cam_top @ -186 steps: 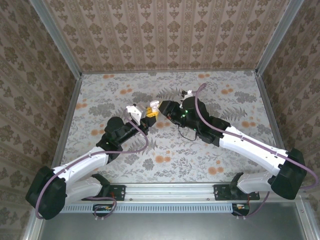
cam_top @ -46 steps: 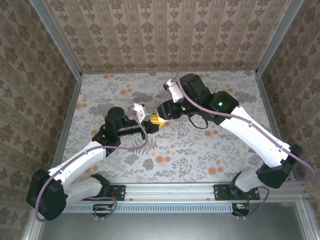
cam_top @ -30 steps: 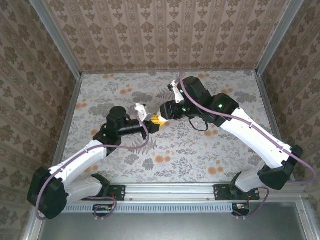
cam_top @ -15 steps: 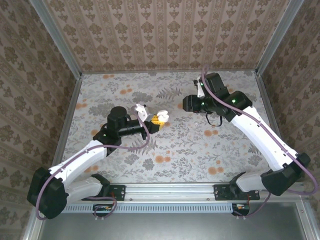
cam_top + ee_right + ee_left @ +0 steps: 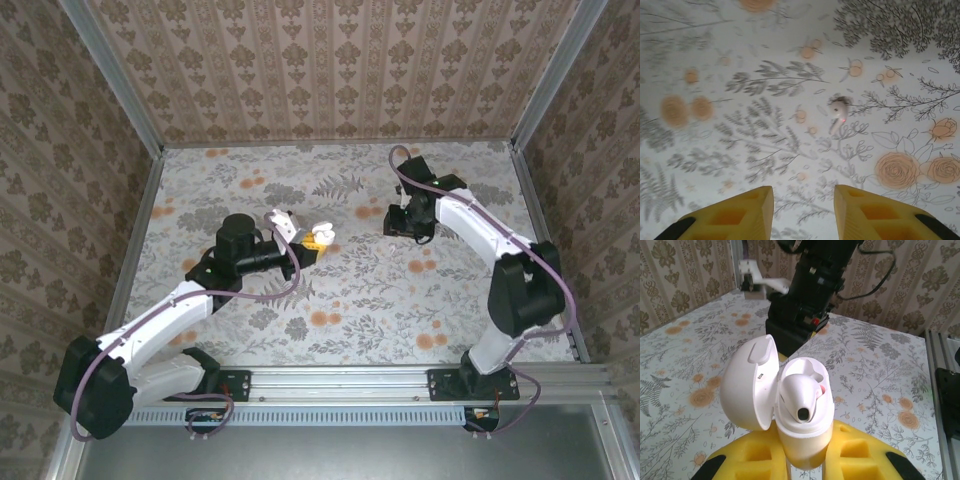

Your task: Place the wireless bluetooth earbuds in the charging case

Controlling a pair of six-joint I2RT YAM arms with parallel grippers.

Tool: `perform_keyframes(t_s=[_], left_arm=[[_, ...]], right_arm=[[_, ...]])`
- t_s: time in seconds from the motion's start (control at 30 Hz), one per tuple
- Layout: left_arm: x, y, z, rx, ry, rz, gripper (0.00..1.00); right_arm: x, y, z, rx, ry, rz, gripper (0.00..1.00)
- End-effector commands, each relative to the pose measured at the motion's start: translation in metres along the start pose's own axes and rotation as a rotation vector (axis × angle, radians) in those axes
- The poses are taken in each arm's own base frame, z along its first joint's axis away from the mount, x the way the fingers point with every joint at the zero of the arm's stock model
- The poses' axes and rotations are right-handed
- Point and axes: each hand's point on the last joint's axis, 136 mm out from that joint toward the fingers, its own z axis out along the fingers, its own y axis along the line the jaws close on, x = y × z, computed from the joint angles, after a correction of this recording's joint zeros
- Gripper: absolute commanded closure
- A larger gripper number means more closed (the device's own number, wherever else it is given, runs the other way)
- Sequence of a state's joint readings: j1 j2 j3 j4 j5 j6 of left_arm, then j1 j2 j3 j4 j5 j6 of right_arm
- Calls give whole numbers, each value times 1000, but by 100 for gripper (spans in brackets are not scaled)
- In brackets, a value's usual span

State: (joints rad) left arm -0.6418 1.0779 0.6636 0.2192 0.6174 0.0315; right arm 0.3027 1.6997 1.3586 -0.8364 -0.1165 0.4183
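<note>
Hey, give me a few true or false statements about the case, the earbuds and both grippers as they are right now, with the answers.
1. The case has its lid open. True.
2. A seated earbud sits in the case. True.
3. The right gripper holds an earbud. False: its jaws stand apart and empty, and the loose earbud lies on the table ahead of them.
4. The case stands by itself on the table. False: the left gripper clamps it by its base.
</note>
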Motion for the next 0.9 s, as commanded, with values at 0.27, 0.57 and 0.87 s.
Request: perform_keyframes(t_s=[0.27, 0.57, 0.87], left_arm=[[-3, 4, 0, -21, 4, 32, 100], [0, 7, 0, -26, 17, 36, 100], [1, 7, 1, -22, 17, 32, 100]], right_arm=[[-6, -28, 60, 130, 146, -5, 66], [-6, -36, 83, 177, 204, 8, 68], [8, -38, 91, 189, 245, 2, 68]])
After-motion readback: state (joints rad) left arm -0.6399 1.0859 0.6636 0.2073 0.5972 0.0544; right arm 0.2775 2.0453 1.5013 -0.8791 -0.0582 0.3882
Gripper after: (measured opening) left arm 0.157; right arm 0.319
